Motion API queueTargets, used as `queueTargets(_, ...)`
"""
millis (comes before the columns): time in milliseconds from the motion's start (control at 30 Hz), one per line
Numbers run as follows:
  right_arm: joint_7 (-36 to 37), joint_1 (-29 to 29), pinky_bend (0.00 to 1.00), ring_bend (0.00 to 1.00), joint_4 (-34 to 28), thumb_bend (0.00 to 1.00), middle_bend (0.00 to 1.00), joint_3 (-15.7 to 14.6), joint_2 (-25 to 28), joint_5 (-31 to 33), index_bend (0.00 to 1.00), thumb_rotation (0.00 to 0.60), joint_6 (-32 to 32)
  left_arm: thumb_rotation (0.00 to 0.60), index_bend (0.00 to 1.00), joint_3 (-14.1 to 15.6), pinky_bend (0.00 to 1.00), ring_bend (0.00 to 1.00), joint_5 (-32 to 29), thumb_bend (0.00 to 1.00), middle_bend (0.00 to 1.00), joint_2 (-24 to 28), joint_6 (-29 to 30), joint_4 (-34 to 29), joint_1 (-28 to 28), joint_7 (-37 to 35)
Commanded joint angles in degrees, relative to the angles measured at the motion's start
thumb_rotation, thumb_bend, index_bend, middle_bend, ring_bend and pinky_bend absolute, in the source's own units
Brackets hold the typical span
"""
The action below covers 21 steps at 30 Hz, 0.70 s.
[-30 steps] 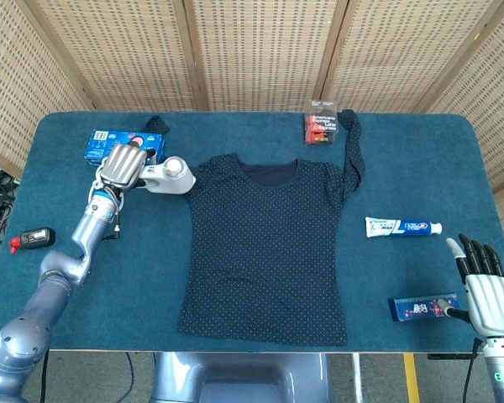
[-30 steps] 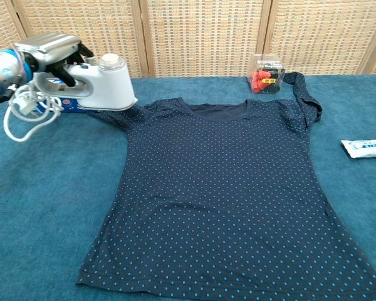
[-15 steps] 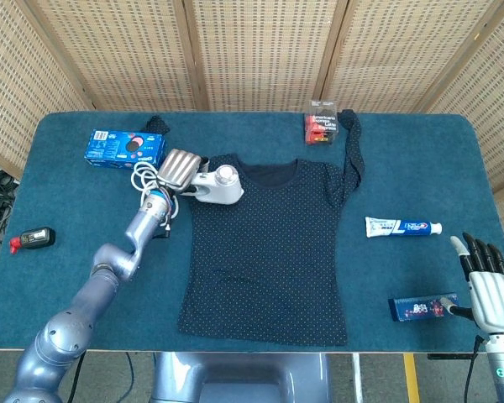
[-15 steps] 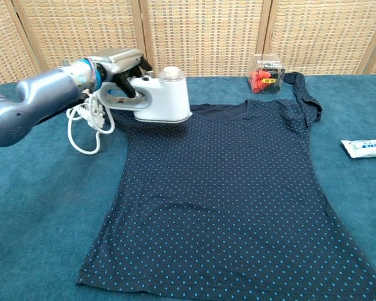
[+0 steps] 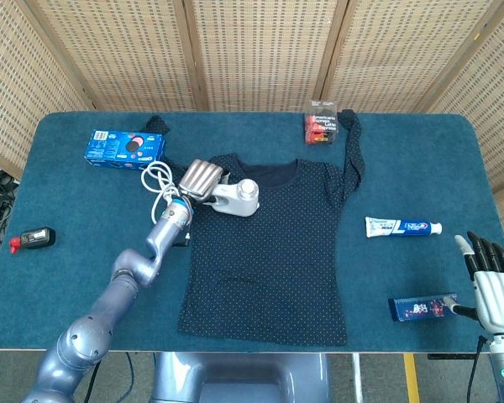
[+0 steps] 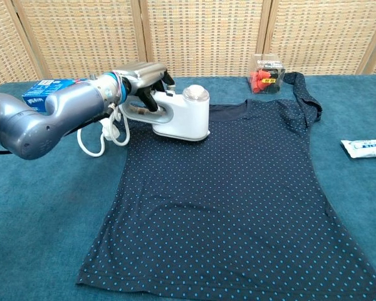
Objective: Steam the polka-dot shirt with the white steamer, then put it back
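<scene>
The left arm reaches from the lower left of the head view up toward the centre, its hand wrapped around the steamer handle. The right hand sits at the lower right edge, fingers straight, slightly apart, holding nothing.

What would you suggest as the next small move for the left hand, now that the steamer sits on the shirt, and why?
Probably glide the white steamer down and across the polka-dot shirt toward its hem. The left hand grips the handle, and the steamer rests only on the upper part near the collar and one shoulder, so the chest, the lower panel and the other sleeve likely remain unsteamed.
</scene>
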Motion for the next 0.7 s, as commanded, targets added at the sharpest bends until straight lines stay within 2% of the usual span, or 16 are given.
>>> queueTargets(33, 0.2, -0.1, 0.0, 0.0, 0.0, 0.0, 0.0, 0.0, 0.1, -0.1, 0.02, 0.6, 0.1, 0.6, 1.0, 0.2, 0.86, 0.7, 0.0, 0.56, 0.77, -0.8, 0.0, 0.2, 0.2, 0.1)
queueTargets(367, 1.0, -0.1, 0.0, 0.0, -0.1, 0.0, 0.0, 0.0, 0.5, -0.3, 0.02, 0.6, 0.2, 0.6, 1.0, 0.7, 0.86, 0.7, 0.1, 0.56, 0.77, -2.2, 0.1, -0.1, 1.4, -1.6)
queueTargets(700, 1.2, -0.2, 0.0, 0.0, -0.3, 0.0, 0.0, -0.2, 0.6, -0.7, 0.02, 0.6, 0.4, 0.6, 1.0, 2.8, 0.87, 0.71, 2.1, 0.56, 0.77, -1.1, 0.8, -2.2, 2.3, -4.7)
